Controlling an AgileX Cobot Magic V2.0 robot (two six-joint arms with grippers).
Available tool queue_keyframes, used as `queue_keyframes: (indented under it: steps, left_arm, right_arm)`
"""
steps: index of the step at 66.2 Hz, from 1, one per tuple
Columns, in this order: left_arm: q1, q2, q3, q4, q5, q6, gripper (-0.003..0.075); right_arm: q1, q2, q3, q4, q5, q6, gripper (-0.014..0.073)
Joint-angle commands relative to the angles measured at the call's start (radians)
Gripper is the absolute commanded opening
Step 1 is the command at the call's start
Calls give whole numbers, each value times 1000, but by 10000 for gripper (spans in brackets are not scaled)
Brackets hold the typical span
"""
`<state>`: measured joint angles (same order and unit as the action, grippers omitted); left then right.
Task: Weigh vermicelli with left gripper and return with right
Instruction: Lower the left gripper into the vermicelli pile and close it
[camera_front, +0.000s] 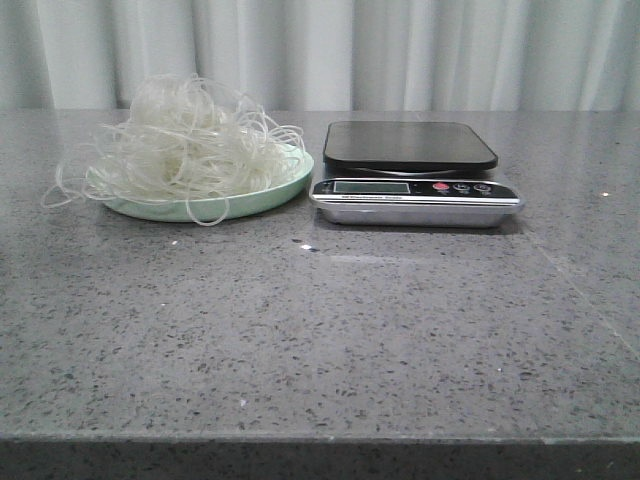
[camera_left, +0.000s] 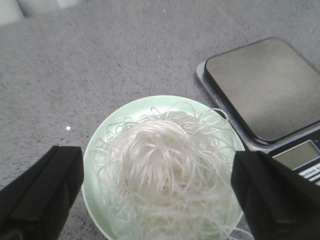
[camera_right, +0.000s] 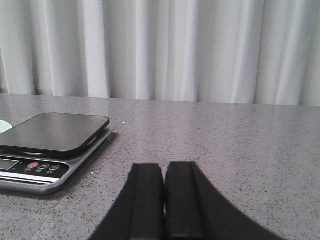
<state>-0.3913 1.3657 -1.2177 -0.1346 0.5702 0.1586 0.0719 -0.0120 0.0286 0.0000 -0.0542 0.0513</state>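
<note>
Grey speckled countertop (camera_front: 320, 330) holds vermicelli (camera_front: 185, 145) heaped on a pale green plate (camera_front: 285, 185), just beside a kitchen scale (camera_front: 412, 172). Left gripper (camera_left: 155, 192) hovers above the noodles, jaws spread wide. Right gripper (camera_right: 165, 200) sits low, jaws pressed together, empty.

I am viewing a grey speckled stone table (camera_front: 320, 340) spanning the whole scene; pale pleated curtains (camera_front: 400, 50) are hanging along its far edge, and soft even light is falling across the surface.

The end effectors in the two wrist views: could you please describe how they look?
Both are matte black. The left end effector shows two broad, blocky fingers; the right end effector shows two flat rectangular pads. No cables or markings are visible.
</note>
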Motion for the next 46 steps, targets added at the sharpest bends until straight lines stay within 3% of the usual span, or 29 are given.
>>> queue_keyframes:
  steps: [1,26,33,37,41,42,46]
  left_arm:
    - [-8,72,-111,-8,13,-9,641]
    - [-8,331,-288,-8,240,-9,640]
    - [-8,367,-300,-8,271,-9,606]
    - [-8,379,-301,-5,278,-9,537]
    - [-8,388,-307,-5,289,-9,386]
    - [-8,388,-310,-5,290,-9,386]
    - [-8,390,-319,-5,294,-9,207]
  right_arm:
    - [-7,-15,-9,-15,-76,-5,165]
    - [-7,-15,-9,-15,-76,-5,165]
    - [-7,-15,-9,-15,-76,-5,165]
    - [-7,-15,-9,-15,-76,-5,165]
    - [-7,-15,-9,-15,-76,-5,165]
    - [-7,-15,-9,-15,-76,-5,165]
    - [-7,-15,-9,-15,-76,-5,165]
